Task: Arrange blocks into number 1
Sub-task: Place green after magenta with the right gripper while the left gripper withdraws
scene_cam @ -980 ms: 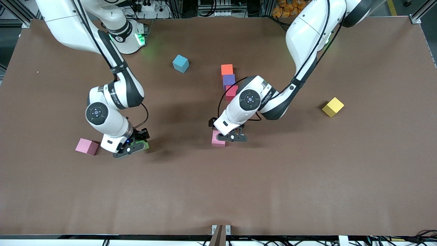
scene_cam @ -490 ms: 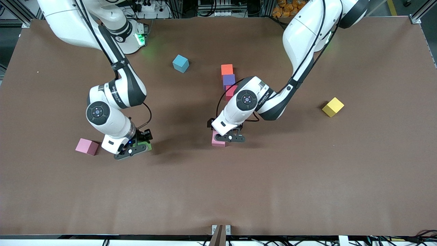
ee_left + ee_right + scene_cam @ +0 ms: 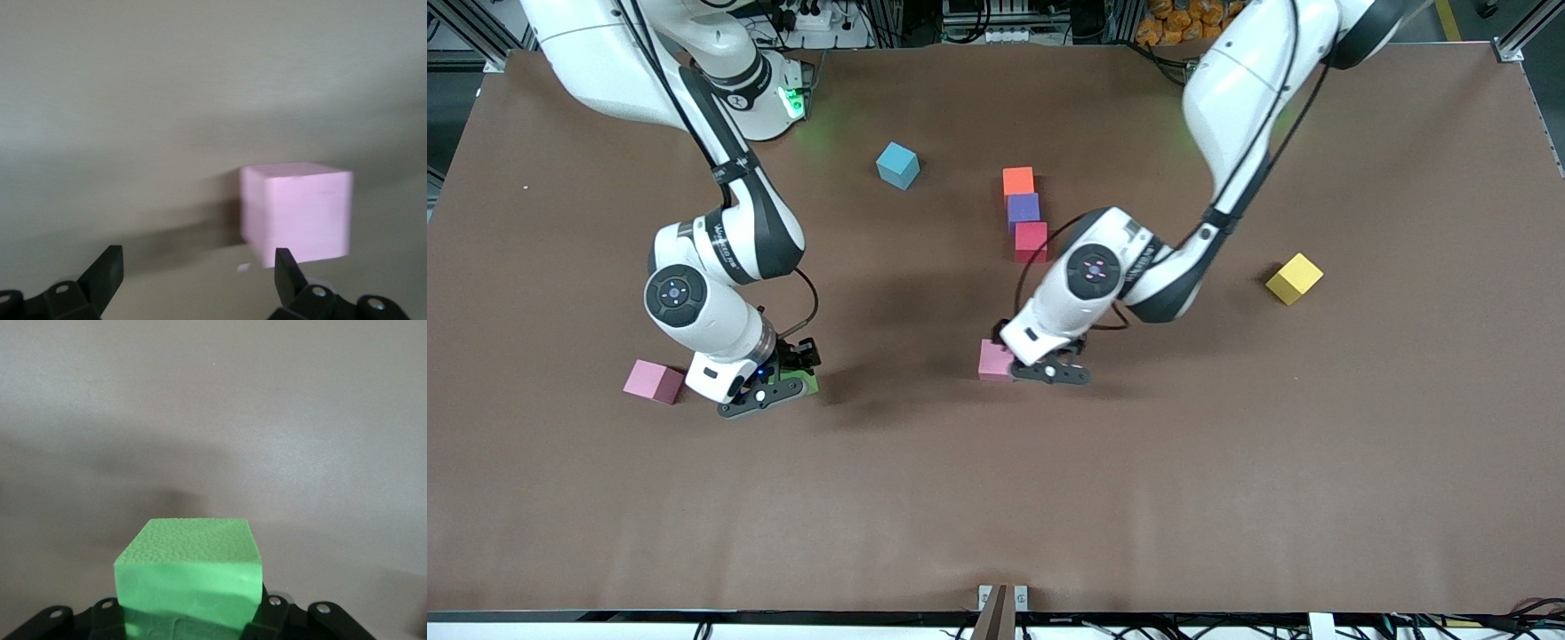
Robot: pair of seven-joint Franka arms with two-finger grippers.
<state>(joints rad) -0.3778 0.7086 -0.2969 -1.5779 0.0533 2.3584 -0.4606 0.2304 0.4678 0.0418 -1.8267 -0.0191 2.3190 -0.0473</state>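
Note:
Orange (image 3: 1016,180), purple (image 3: 1024,208) and red (image 3: 1031,241) blocks form a touching column mid-table. A pink block (image 3: 993,360) lies nearer the front camera than that column. My left gripper (image 3: 1051,370) stands open just beside it, toward the left arm's end. In the left wrist view this pink block (image 3: 297,213) sits by one fingertip (image 3: 287,268), outside the gap of the left gripper (image 3: 197,277). My right gripper (image 3: 775,388) is shut on a green block (image 3: 807,384), low over the table. That green block (image 3: 190,573) fills the right gripper (image 3: 190,617) in the right wrist view.
A second pink block (image 3: 653,380) lies beside the right gripper, toward the right arm's end. A blue block (image 3: 897,165) sits near the right arm's base. A yellow block (image 3: 1294,278) lies alone toward the left arm's end.
My left gripper has slid off the pink block toward the left arm's end, leaving it on the table and uncovering the red block. The right gripper has barely shifted with the green block.

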